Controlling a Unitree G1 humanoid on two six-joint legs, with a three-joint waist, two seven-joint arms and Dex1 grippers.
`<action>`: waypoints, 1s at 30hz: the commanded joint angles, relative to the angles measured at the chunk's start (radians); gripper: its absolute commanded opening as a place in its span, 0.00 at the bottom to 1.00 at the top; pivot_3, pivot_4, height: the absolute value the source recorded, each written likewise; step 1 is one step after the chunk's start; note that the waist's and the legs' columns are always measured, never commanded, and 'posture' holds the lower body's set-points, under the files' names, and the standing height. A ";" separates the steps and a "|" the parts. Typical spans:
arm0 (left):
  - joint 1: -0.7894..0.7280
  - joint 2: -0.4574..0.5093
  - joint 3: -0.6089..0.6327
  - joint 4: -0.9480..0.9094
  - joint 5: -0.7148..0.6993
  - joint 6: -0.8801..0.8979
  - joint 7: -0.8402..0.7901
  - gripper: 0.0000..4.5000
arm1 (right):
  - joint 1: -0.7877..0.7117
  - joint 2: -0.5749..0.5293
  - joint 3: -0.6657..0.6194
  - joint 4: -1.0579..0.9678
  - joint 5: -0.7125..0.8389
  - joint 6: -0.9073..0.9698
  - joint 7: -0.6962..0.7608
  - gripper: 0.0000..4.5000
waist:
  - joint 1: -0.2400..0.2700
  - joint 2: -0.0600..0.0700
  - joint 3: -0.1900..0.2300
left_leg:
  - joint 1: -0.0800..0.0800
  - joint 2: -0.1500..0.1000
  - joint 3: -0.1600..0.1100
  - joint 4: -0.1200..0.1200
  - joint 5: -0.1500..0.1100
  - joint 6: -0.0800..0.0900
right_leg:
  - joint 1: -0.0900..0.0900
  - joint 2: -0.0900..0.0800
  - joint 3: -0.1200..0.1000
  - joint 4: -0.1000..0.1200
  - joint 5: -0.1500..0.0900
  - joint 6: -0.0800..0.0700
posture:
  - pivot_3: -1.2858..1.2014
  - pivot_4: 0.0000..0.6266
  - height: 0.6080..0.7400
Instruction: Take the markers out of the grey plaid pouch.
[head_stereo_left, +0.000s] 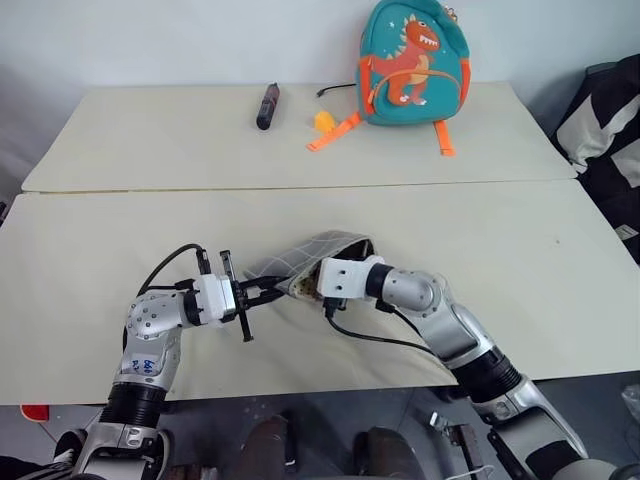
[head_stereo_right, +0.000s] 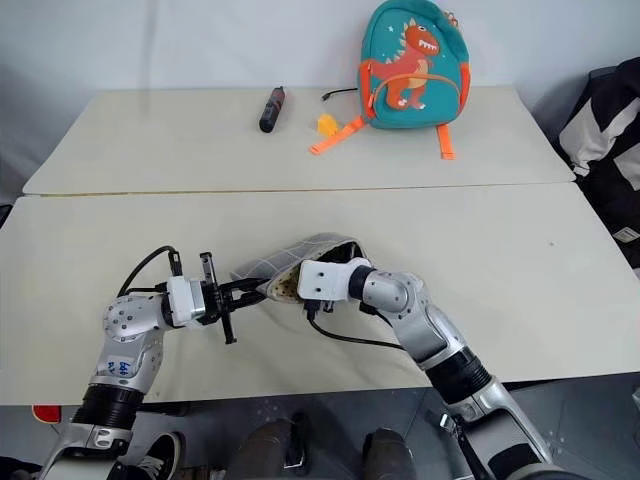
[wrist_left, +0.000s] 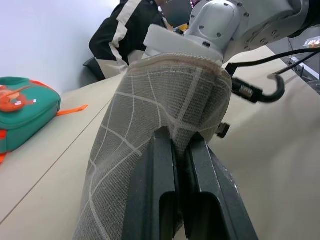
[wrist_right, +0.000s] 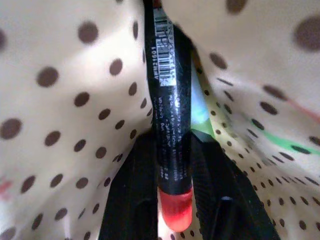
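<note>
The left gripper (head_stereo_left: 262, 295) pinches the grey plaid pouch (head_stereo_left: 305, 255) shut-fingered; the right gripper (wrist_right: 172, 165), inside its dotted lining, apparently clamps the black marker (wrist_right: 169, 100) (red cap nearest the wrist).

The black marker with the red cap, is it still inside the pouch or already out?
Inside: the black marker lies between the right gripper's fingers, with dotted lining all around.

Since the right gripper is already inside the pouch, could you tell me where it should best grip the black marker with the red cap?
Probably the barrel just above the red cap, where the black marker already lies between the right gripper's fingers, coming lengthwise through the grey plaid pouch's open mouth.
</note>
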 joint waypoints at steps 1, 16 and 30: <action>0.007 0.012 0.023 -0.007 0.003 -0.028 0.014 0.00 | 0.005 -0.063 -0.062 -0.126 0.065 0.018 0.075 0.12 | 0.001 0.000 0.000 | 0.000 0.000 0.000 0.000 0.000 0.000 | 0.000 0.000 0.000 0.000 0.000 0.000 | 0.52 0.24 1.00; 0.011 0.017 0.034 0.037 0.013 -0.034 0.065 0.00 | 0.014 -0.177 -0.210 -0.286 0.410 0.100 0.301 0.12 | 0.003 0.000 0.000 | 0.000 0.000 -0.001 0.000 0.000 0.000 | 0.002 0.000 -0.001 -0.001 0.000 0.000 | 0.52 0.24 1.00; 0.021 0.019 0.040 0.037 0.002 -0.028 0.060 0.00 | -0.012 -0.198 -0.298 -0.340 0.605 0.225 0.280 0.12 | 0.002 0.000 0.000 | 0.001 0.000 -0.003 0.001 0.000 0.000 | 0.005 0.000 -0.004 -0.003 0.000 0.000 | 0.52 0.24 1.00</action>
